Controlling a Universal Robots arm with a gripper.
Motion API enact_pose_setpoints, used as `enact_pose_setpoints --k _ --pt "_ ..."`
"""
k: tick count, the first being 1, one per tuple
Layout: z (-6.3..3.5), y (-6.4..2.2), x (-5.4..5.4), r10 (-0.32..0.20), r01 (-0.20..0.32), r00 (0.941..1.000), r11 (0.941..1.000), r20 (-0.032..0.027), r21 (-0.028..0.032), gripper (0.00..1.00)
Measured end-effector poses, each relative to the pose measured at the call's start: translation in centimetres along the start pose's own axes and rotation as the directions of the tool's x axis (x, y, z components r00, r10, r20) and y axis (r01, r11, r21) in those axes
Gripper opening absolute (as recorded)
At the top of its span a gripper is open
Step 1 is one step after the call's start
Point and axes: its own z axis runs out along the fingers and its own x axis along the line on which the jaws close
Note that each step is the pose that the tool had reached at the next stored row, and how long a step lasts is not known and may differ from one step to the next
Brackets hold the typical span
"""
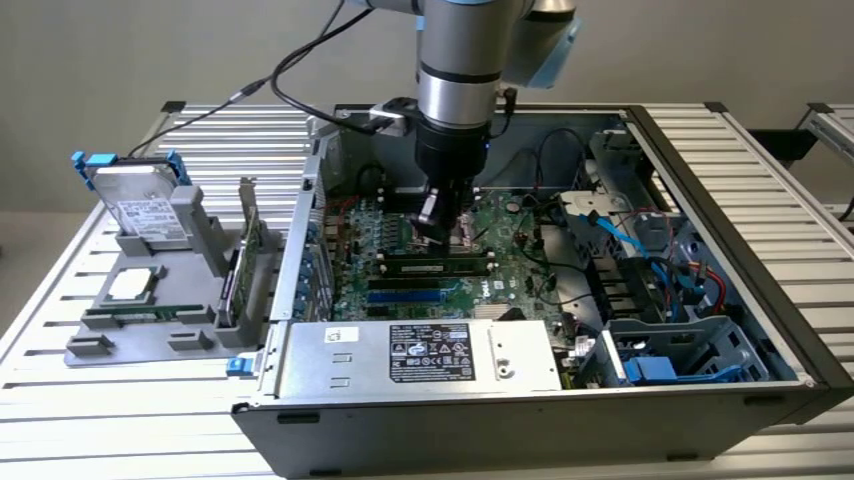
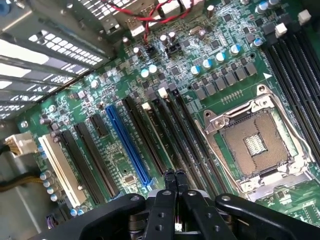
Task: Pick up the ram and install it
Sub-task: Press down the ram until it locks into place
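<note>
The ram (image 1: 430,266), a narrow green stick with dark chips, lies along the slots of the main board (image 1: 521,240) inside the open computer case (image 1: 747,200), near the board's middle. Whether it is fully seated cannot be told. Just behind it in the exterior view hangs the claw (image 1: 431,235), pointing straight down from the arm. It is clenched and grasps nothing.

In the wrist view the claw (image 2: 175,175) shows its two black fingertips pressed together over the long black slots (image 2: 165,135), between a blue slot (image 2: 127,145) and the empty processor socket (image 2: 252,142).

In front of the board sits a grey power box (image 1: 414,352) with a black label. The case rests on a ribbed metal tabletop (image 1: 747,130). Towards the exterior view's left, outside the case, a grey holder (image 1: 100,345) carries a hard drive (image 1: 140,205) standing on edge and an upright green card (image 1: 247,225).
</note>
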Motion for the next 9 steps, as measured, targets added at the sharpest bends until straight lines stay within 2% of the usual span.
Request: enact_pose_setpoints --k 5,9 --pt "0.0 0.0 0.0 0.078 -0.078 0.997 0.9969 -0.0016 -0.0108 0.1" --pt "0.0 0.0 0.0 0.14 -0.14 0.9901 0.9899 -0.0035 -0.0195 0.1"
